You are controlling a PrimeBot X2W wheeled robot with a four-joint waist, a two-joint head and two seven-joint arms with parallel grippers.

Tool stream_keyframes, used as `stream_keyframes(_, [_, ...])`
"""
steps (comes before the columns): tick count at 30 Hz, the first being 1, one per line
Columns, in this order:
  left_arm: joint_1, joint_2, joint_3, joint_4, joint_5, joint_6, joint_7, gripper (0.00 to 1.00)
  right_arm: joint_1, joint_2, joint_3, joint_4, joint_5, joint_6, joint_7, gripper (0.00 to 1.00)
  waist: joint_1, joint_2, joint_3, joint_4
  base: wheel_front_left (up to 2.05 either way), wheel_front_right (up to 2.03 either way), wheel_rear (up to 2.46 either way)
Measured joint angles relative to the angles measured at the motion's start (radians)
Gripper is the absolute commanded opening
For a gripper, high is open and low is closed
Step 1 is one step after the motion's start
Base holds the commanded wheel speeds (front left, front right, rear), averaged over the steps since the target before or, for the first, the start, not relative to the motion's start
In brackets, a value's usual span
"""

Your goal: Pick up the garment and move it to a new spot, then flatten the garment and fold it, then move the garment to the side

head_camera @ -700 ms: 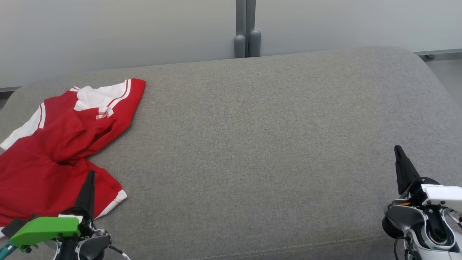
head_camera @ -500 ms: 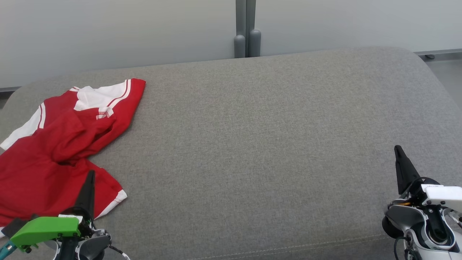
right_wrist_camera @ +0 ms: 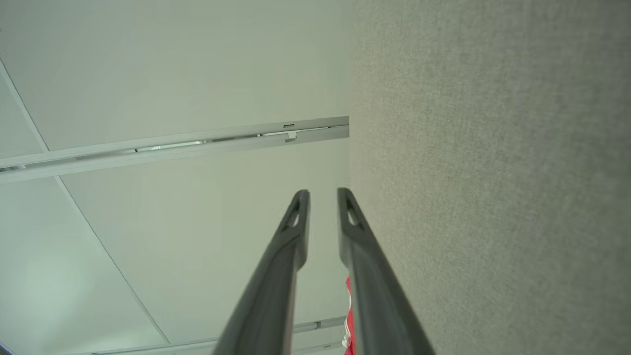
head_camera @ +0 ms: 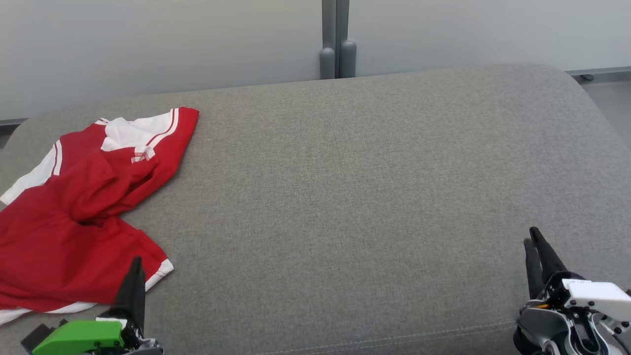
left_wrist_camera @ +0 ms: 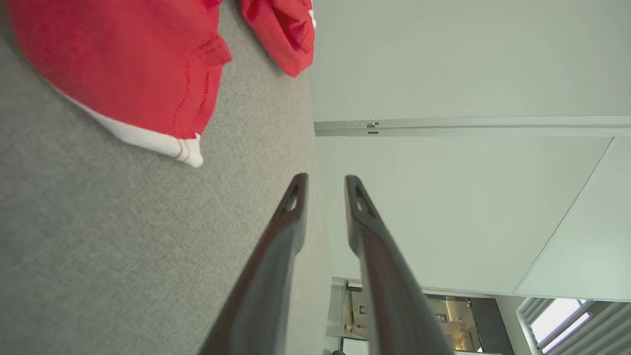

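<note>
Red short-sleeved fabric garment (head_camera: 74, 217) with white sleeve panels and trim lies crumpled at the left end of the wide grey upholstered cushion (head_camera: 345, 197), its white-edged hem corner near the left gripper (left_wrist_camera: 325, 190) but not touching it. That gripper's two dark fingers stand a narrow gap apart with nothing between them. Well apart, over the cushion's right near edge, the right gripper (right_wrist_camera: 323, 202) likewise shows a slim gap and holds nothing

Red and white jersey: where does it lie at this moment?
In the head view, the red and white jersey lies crumpled at the left end of the grey cushion, just ahead of the left pincer.
</note>
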Motion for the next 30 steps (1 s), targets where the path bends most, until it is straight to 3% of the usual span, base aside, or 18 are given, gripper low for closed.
stream_keyframes(14, [0.017, -0.003, -0.036, -0.009, 0.026, 0.001, -0.045, 1.00, 0.018, 0.006, 0.031, 0.000, -0.058, -0.009, -0.040, 1.00, 0.0000, 0.0000, -0.002, 0.001, 0.00, 0.00, 0.00])
stream_keyframes(30, [0.001, 0.010, -0.072, -0.078, 0.271, 0.035, -0.099, 1.00, 0.006, -0.018, 0.066, -0.093, -0.352, -0.044, -0.096, 1.00, 0.0000, 0.0000, -0.006, 0.000, 0.00, 0.00, 0.00])
